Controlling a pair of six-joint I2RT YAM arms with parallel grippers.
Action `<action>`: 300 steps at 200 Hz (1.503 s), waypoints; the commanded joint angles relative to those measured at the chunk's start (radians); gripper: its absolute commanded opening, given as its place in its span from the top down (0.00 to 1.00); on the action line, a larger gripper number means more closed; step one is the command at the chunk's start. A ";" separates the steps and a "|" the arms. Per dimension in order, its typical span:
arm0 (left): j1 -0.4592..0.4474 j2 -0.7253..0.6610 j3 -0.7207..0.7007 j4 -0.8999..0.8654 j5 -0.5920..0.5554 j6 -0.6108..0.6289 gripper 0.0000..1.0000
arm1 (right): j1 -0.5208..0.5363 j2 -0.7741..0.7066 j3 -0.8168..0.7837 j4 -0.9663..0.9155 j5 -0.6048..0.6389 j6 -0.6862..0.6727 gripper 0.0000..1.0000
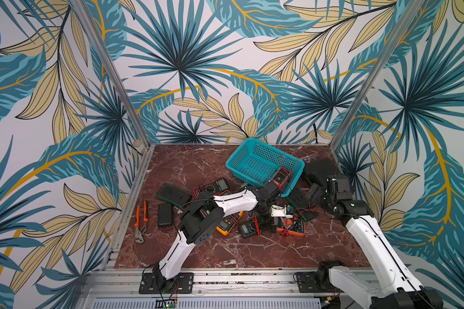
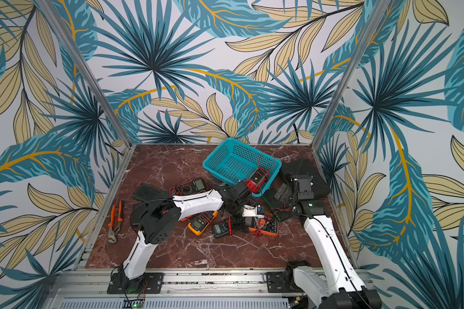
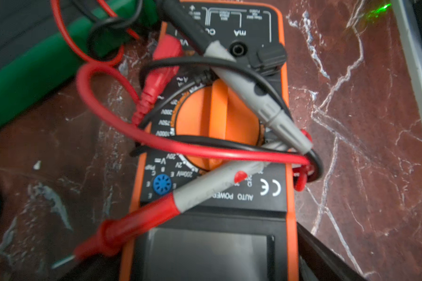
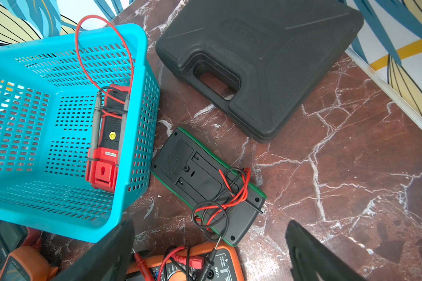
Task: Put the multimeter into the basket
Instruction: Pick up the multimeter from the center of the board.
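At the left edge of the red-brown marbled worktop (image 1: pixel 252 254) lay orange-handled pliers (image 1: pixel 141 222), then a black, green-edged meter (image 1: pixel 173 194) lying face down.

Your left gripper (image 1: pixel 269 226) hung low over the middle of the heap. Its fingers were spread wide and, as far as could be seen, closed on nothing. In the left wrist view, one dark finger (image 3: pixel 327 258) showed just beside the long edge of the multimeter (image 3: pixel 215 116).

That multimeter lay face up on the worktop, nearer to you than the basket and not in it. It was a slab-shaped black body in an orange rubbery boot, with a round orange dial and a dark screen. Red and black leads (image 3: pixel 229 154) looped loosely over its face, and grey-sleeved probes (image 3: pixel 253 97) crossed the dial.

It would probably handle as a stiff, fairly light block. The boot should grip well, the smooth screen less so. Take it across its narrow width, at the long sides beside the dial. Avoid the springy leads, which could snag neighbouring meters or trail over the rim.

Slightly left and farther back stood the basket (image 4: pixel 46 46), teal perforated plastic with a rolled rim, already holding a red meter (image 4: pixel 104 170). To its right lay a black pebbled case (image 4: pixel 278 48). Your right gripper (image 4: pixel 210 226) hovered near it, with its fingers (image 4: pixel 112 253) apart and empty.
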 commanded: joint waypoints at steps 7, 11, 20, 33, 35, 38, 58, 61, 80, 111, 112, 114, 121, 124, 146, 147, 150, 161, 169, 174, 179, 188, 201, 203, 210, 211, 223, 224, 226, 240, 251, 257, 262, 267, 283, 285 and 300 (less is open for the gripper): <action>-0.008 0.023 0.046 -0.018 0.024 -0.003 0.00 | -0.005 -0.007 -0.021 0.015 -0.014 -0.004 0.01; -0.008 0.024 0.046 -0.018 0.022 -0.006 0.00 | -0.005 -0.008 -0.022 0.017 -0.016 -0.003 0.00; -0.009 0.025 0.046 -0.016 0.017 -0.012 0.00 | -0.004 -0.007 -0.025 0.018 -0.016 -0.002 0.01; -0.008 0.027 0.045 -0.017 0.008 -0.022 0.06 | -0.005 -0.007 -0.028 0.020 -0.017 -0.001 0.01; -0.009 0.027 0.045 -0.018 0.006 -0.023 0.06 | -0.005 -0.007 -0.028 0.020 -0.016 0.000 0.01; -0.008 0.028 0.044 -0.018 0.005 -0.026 0.08 | -0.004 -0.008 -0.028 0.020 -0.015 -0.001 0.00; -0.008 0.022 0.039 -0.018 0.003 -0.037 0.32 | -0.004 -0.010 -0.026 0.020 -0.002 0.003 0.01; -0.009 0.020 0.038 -0.018 0.003 -0.038 0.38 | -0.005 -0.010 -0.025 0.019 0.002 0.002 0.00; -0.010 0.002 0.035 -0.014 -0.008 -0.051 0.66 | -0.006 -0.018 -0.025 0.020 0.015 0.008 0.00; -0.012 -0.074 -0.024 0.068 -0.015 -0.079 0.96 | -0.004 -0.042 -0.020 0.018 0.041 0.002 0.01; -0.011 -0.077 -0.028 0.073 -0.016 -0.079 0.96 | -0.004 -0.043 -0.019 0.017 0.042 0.002 0.00; -0.012 -0.083 -0.033 0.080 -0.016 -0.082 0.98 | -0.004 -0.047 -0.019 0.018 0.045 0.001 0.01; -0.010 -0.108 -0.056 0.104 -0.016 -0.091 1.00 | -0.005 -0.056 -0.017 0.016 0.053 -0.003 0.00; -0.012 -0.120 -0.067 0.115 -0.017 -0.096 1.00 | -0.005 -0.060 -0.017 0.016 0.057 -0.005 0.00; -0.015 -0.213 -0.146 0.187 -0.013 -0.125 1.00 | -0.005 -0.094 0.001 -0.009 0.109 -0.023 0.01; -0.015 -0.218 -0.149 0.191 -0.013 -0.126 1.00 | -0.005 -0.095 0.002 -0.010 0.111 -0.024 0.01; -0.015 -0.231 -0.160 0.200 -0.013 -0.129 1.00 | -0.004 -0.100 0.005 -0.013 0.120 -0.026 0.00; -0.017 -0.279 -0.201 0.233 -0.016 -0.139 1.00 | -0.005 -0.119 0.017 -0.022 0.156 -0.036 0.00; -0.017 -0.312 -0.229 0.258 -0.021 -0.148 1.00 | -0.005 -0.133 0.027 -0.027 0.176 -0.039 0.01; -0.018 -0.330 -0.244 0.270 -0.025 -0.153 1.00 | -0.005 -0.144 0.034 -0.027 0.181 -0.044 0.01; -0.018 -0.349 -0.258 0.282 -0.029 -0.158 1.00 | -0.005 -0.152 0.039 -0.027 0.186 -0.048 0.01; -0.018 -0.379 -0.278 0.301 -0.040 -0.168 1.00 | -0.005 -0.169 0.050 -0.027 0.193 -0.053 0.01; -0.018 -0.414 -0.305 0.327 -0.063 -0.183 1.00 | -0.005 -0.189 0.069 -0.024 0.205 -0.062 0.00; -0.019 -0.420 -0.308 0.331 -0.068 -0.186 1.00 | -0.005 -0.193 0.070 -0.024 0.206 -0.064 0.00; -0.019 -0.439 -0.324 0.337 -0.087 -0.197 1.00 | -0.005 -0.199 0.082 -0.026 0.215 -0.067 0.01; -0.018 -0.442 -0.325 0.353 -0.090 -0.198 1.00 | -0.005 -0.200 0.084 -0.026 0.216 -0.068 0.01; -0.018 -0.477 -0.362 0.421 -0.127 -0.222 1.00 | -0.004 -0.210 0.100 -0.026 0.224 -0.076 0.00; -0.018 -0.480 -0.365 0.427 -0.130 -0.225 1.00 | -0.004 -0.211 0.101 -0.026 0.224 -0.077 0.00; -0.018 -0.485 -0.370 0.435 -0.137 -0.230 1.00 | -0.005 -0.212 0.104 -0.026 0.224 -0.078 0.00; -0.016 -0.517 -0.396 0.494 -0.192 -0.266 1.00 | -0.005 -0.215 0.121 -0.032 0.221 -0.089 0.01; -0.010 -0.538 -0.402 0.525 -0.242 -0.303 1.00 | -0.005 -0.214 0.133 -0.034 0.227 -0.090 0.01; -0.004 -0.549 -0.403 0.534 -0.264 -0.323 1.00 | -0.005 -0.213 0.137 -0.035 0.228 -0.091 0.00; 0.006 -0.557 -0.405 0.547 -0.278 -0.341 1.00 | -0.004 -0.214 0.139 -0.033 0.226 -0.093 0.01; 0.015 -0.565 -0.410 0.563 -0.298 -0.364 1.00 | -0.005 -0.213 0.142 -0.033 0.218 -0.103 0.00; 0.052 -0.586 -0.427 0.614 -0.351 -0.435 1.00 | -0.004 -0.211 0.150 -0.026 0.205 -0.111 0.01; 0.056 -0.589 -0.430 0.622 -0.360 -0.443 1.00 | -0.005 -0.211 0.150 -0.026 0.205 -0.110 0.01; 0.093 -0.603 -0.447 0.680 -0.410 -0.497 1.00 | -0.005 -0.207 0.152 -0.011 0.186 -0.120 0.01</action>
